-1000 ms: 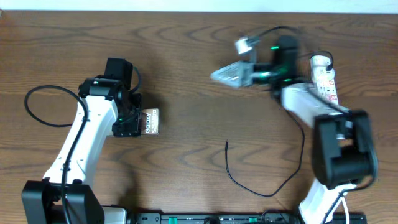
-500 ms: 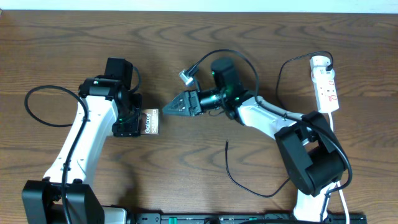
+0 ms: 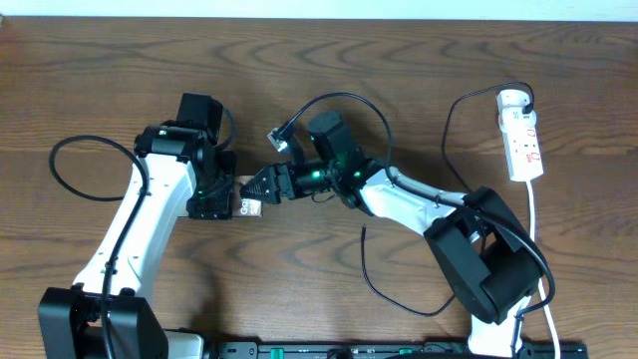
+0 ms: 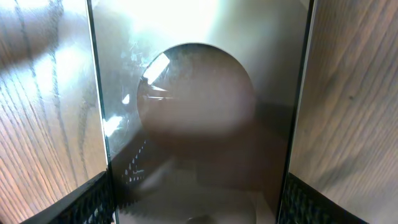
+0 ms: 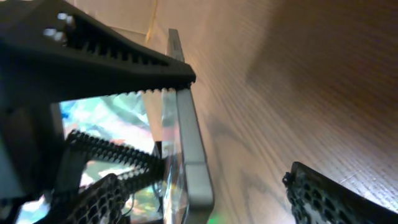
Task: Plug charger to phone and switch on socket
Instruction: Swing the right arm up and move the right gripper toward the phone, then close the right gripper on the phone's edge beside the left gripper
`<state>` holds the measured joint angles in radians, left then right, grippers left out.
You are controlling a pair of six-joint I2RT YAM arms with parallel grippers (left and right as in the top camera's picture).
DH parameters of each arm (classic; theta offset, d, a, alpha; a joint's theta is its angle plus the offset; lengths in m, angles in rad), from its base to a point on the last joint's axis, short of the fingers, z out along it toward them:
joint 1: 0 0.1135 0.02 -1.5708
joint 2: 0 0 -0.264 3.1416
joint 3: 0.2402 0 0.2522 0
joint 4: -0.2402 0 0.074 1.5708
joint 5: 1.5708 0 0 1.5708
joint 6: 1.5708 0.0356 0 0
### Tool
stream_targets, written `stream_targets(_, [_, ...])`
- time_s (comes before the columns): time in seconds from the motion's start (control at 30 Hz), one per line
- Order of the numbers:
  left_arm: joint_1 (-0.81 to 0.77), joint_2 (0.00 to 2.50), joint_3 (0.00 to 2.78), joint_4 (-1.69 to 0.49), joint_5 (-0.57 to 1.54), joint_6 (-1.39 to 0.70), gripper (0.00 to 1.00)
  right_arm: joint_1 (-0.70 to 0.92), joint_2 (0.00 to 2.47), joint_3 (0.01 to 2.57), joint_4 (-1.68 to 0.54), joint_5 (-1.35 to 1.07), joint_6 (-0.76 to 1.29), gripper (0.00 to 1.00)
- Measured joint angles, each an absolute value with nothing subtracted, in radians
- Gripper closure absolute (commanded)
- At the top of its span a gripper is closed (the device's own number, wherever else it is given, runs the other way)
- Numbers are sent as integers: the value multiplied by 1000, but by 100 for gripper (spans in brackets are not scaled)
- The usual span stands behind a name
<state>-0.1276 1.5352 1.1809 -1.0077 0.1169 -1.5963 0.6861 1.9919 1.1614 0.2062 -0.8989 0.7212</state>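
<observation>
the phone [image 3: 249, 206] is at the left-middle of the desk [image 3: 90, 60]. the left gripper [image 3: 219, 202] holds it by its two long sides; in the left wrist view its fingers [image 4: 93, 200] press on both edges of the glossy face. the right gripper [image 3: 261, 185] is just beside the free end of the phone, jaws apart and holding nothing: in the right wrist view one toothed finger is at the phone's thin edge and the other is well apart. the charger [image 3: 384, 296] lies loose on the desk near the right arm's base, and no gripper has it. the socket [image 3: 522, 140] is at the far right, well apart from the phone.

i think the phone is stiff, smooth and a little slippery, so the hold on the sides is a good one and leaves the end free. the cable is light and soft. it will bend away if taken far from the tip, so it is better taken just behind the small plug, where it is stiffer.
</observation>
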Motion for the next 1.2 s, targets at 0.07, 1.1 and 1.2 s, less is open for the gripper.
stream_targets(0.07, [-128, 1535, 1181, -1005, 136, -1596, 93, 697, 1992, 1161, 207, -878, 721, 21])
stream_targets(1.1, [-199, 1535, 1181, -966, 170, -1599, 93, 725, 1991, 1161, 244, -815, 720, 63])
stream_targets(1.2, [-199, 1535, 1181, -966, 171, -1610, 93, 725, 1992, 1161, 244, -814, 729, 64])
